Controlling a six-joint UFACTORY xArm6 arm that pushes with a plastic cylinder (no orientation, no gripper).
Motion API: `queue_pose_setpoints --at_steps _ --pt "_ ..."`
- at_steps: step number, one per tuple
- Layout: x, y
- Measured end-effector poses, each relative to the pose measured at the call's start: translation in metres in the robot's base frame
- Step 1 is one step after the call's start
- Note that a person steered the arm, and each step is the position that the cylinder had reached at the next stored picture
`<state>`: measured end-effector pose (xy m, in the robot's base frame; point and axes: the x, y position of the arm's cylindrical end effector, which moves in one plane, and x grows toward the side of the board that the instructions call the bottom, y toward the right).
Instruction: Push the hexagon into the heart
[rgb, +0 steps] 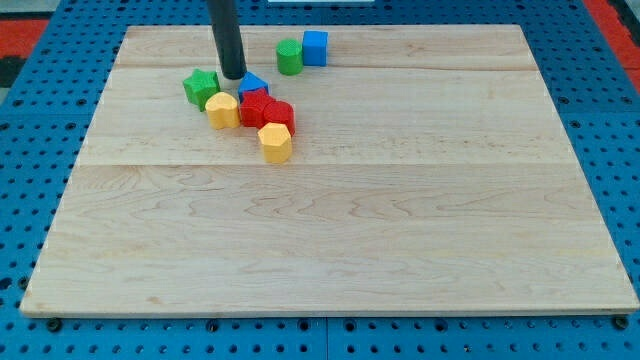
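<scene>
One yellow hexagon upright, touching red heart; my tip apart.

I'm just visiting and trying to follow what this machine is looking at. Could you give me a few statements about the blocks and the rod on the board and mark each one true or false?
1. My tip is near the view's top left, among the cluster of blocks. True.
2. The blue cube sits alone at the view's bottom right. False: it is near the view's top, right beside a green block.
3. Two yellow blocks are on the wooden board. True: one yellow block lies left of the red blocks, the other yellow block below them.
4. My tip rests on the lower yellow block. False: it is above the cluster, between the green star-like block and a small blue block.
</scene>
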<state>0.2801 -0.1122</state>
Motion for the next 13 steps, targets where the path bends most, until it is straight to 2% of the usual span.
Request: queue_pose_setpoints --at_steps 1,3,4,5,6,7,8,10,11,13 --pt "0.005 0.066" --pt "0.067 0.143" --pt "0.105 0.137" --pt "0.101 0.080" --pt "0.102 0.054" --pt "0.130 0.108" --pt "0.147 0.104" --pt "0.160 -0.030" --pt "0.172 -0.013" --pt "0.184 -0.035"
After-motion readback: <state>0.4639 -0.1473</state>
